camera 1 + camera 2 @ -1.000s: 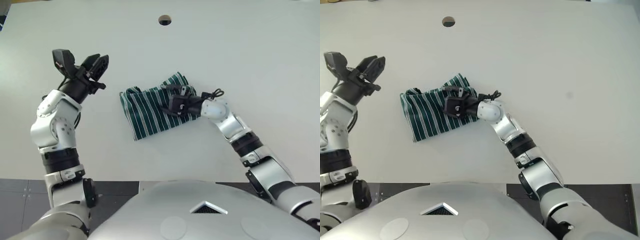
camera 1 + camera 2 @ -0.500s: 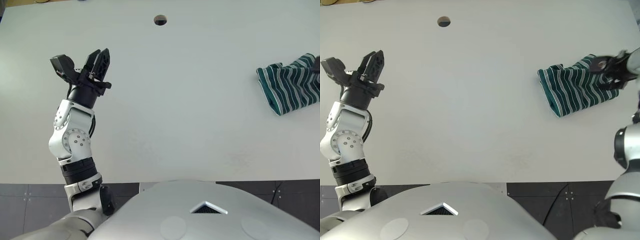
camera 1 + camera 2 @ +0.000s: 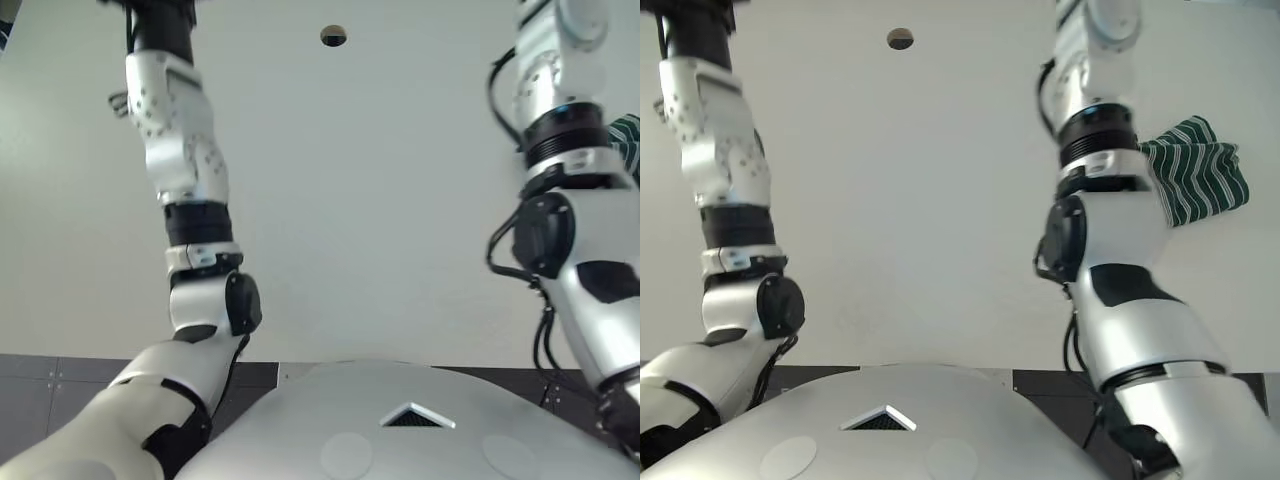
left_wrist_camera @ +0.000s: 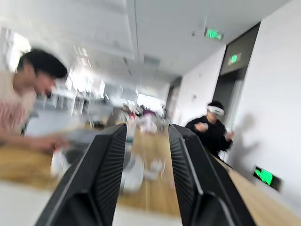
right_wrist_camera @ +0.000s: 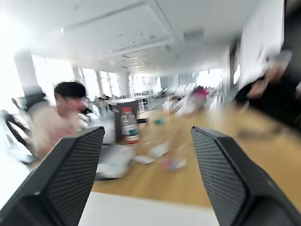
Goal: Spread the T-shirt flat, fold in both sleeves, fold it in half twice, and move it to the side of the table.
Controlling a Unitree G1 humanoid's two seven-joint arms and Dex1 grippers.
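Note:
The folded T-shirt point(image 3: 1195, 180), dark green with white stripes, lies on the white table point(image 3: 380, 200) at its right side, partly behind my raised right arm. Its edge also shows beside that arm point(image 3: 630, 140). Both arms stand upright over the table, far above the cloth. In the left wrist view my left gripper point(image 4: 146, 174) is open, its two black fingers point(image 4: 103, 179) apart with only the room behind them. My right gripper point(image 5: 146, 179) is open wide as well, with nothing between its fingers point(image 5: 61, 183).
A round cable hole point(image 3: 333, 37) sits at the far middle of the table. The table's front edge runs just ahead of my torso. The upright arms stand over the left and right parts of the tabletop.
The right gripper dragged the T-shirt from the table's middle to its right side, then let go. Both arms have since swung up high.

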